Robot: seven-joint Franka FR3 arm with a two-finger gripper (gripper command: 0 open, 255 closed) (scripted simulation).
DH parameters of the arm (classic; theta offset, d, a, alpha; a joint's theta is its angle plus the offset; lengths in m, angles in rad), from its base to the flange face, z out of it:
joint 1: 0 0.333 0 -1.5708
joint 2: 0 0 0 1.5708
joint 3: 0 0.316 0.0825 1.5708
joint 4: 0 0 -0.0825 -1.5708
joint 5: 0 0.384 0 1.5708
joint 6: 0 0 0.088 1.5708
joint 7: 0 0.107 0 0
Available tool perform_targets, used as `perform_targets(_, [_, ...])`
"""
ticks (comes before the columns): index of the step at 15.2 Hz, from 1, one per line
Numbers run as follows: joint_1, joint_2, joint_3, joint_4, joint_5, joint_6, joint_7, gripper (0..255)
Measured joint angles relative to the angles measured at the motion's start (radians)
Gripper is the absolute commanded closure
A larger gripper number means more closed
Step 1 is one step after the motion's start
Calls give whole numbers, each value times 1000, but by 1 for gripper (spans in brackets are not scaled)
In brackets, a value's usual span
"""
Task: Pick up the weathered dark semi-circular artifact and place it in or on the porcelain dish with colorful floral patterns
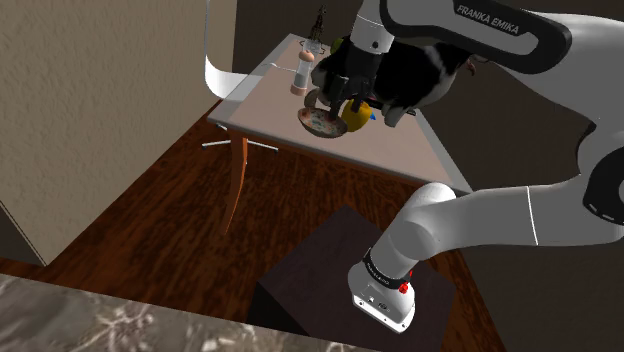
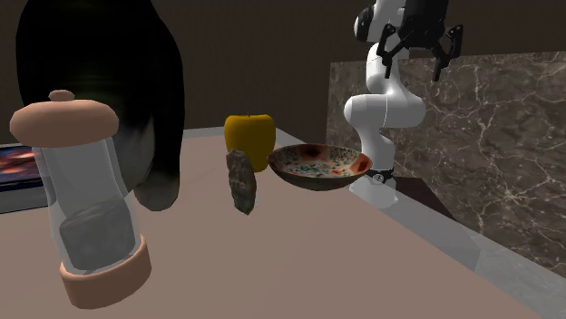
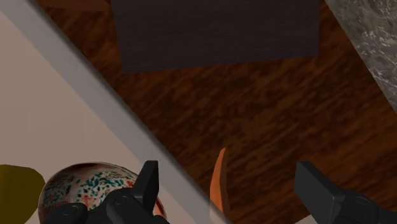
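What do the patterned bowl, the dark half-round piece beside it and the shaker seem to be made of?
Bowl: likely glazed ceramic, smooth with red and teal painted flecks. Half-round piece: rough stone or corroded metal, mottled grey-brown and matte; unclear which. Shaker: clear glass or plastic body showing grey contents, matte pinkish-tan cap and base, perhaps wood.

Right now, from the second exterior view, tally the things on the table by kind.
Shaker: 1
Floral dish: 1
Yellow fruit-like thing: 1
Dark semi-circular artifact: 1
Unnamed black shape: 1
Flat thing at left edge: 1
Total: 6
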Motion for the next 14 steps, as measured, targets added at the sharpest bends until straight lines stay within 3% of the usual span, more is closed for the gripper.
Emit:
perform_targets(2, [-2, 13, -12, 5, -2, 9, -12, 0])
perform_targets(9, [-17, 174, -181, 99, -14, 97, -198, 0])
perform_targets(14, [-9, 337, -294, 216, 29, 145, -335, 0])
